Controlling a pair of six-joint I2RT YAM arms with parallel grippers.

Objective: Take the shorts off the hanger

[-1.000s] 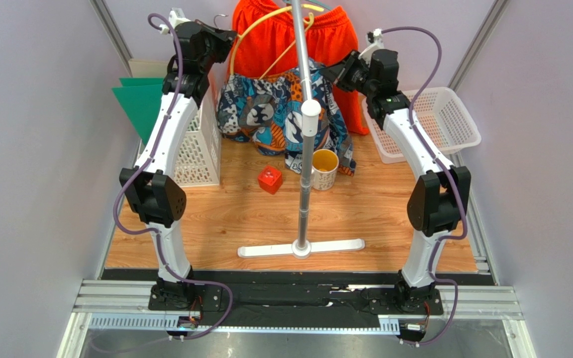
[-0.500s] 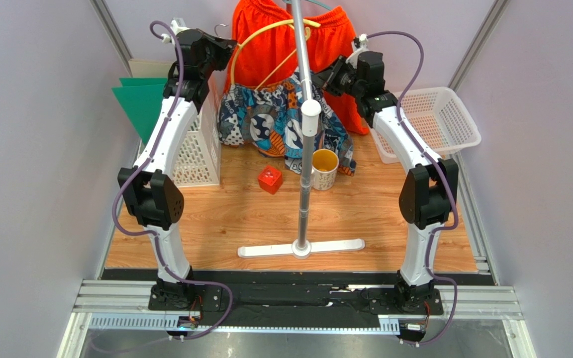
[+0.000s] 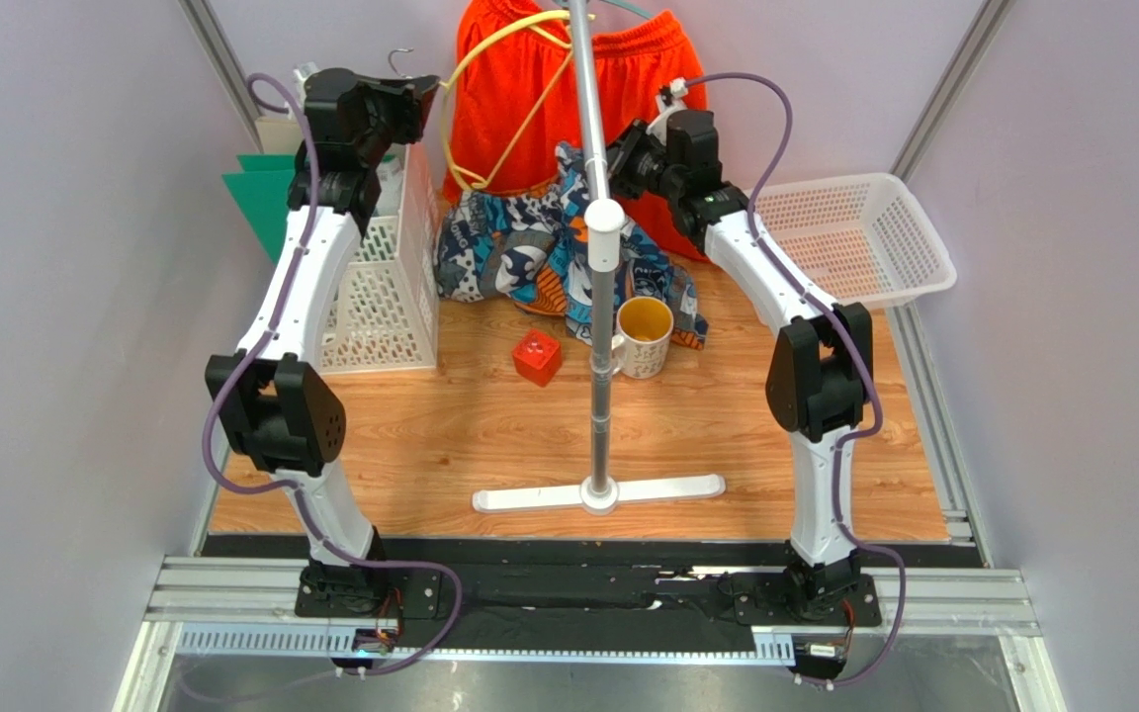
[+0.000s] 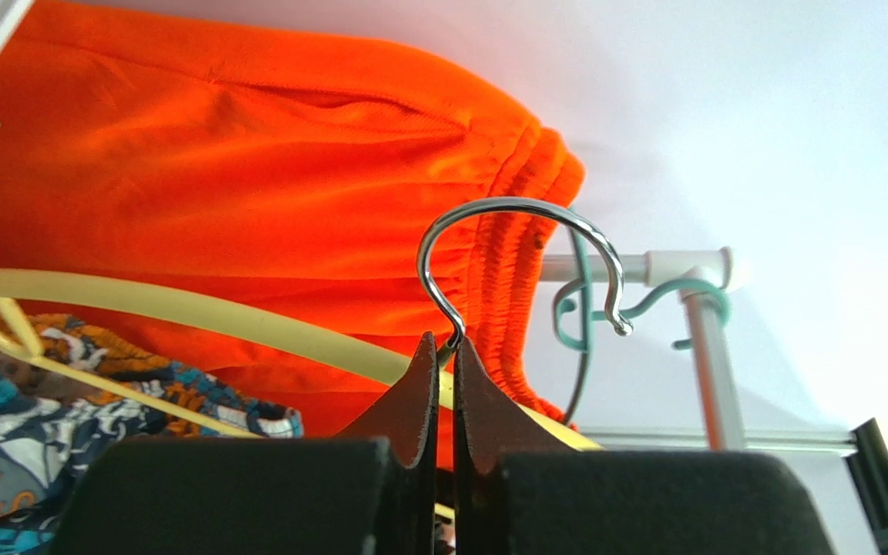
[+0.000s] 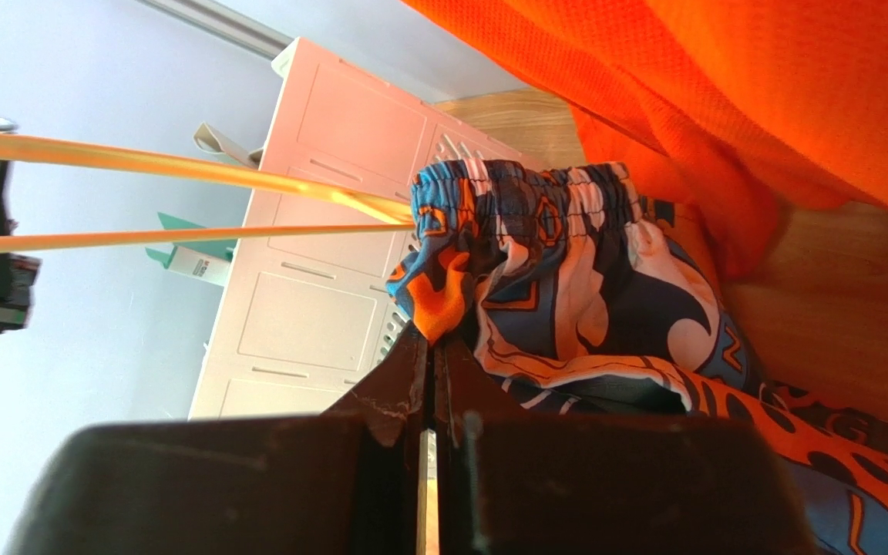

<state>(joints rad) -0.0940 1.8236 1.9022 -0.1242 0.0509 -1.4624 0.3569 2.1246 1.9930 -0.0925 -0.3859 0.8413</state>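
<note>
Left wrist view: left pincer [image 4: 443, 347] pinched tight on the metal hook [image 4: 512, 206]; right wrist view: right pincer [image 5: 429, 347] clamps the printed shorts [image 5: 576, 278] waistband, bunched near the far edge of the surface [image 3: 427, 430], possibly draped on the yellow hanger [image 4: 182, 312]; orange shorts [image 4: 240, 174] hang behind.

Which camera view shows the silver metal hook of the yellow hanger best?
The left wrist view: the silver metal hook fills the middle, gripped at its base by the left gripper. The top external view shows it only small. The right wrist view shows only the hanger's yellow bars and a bit of the hook.
</note>
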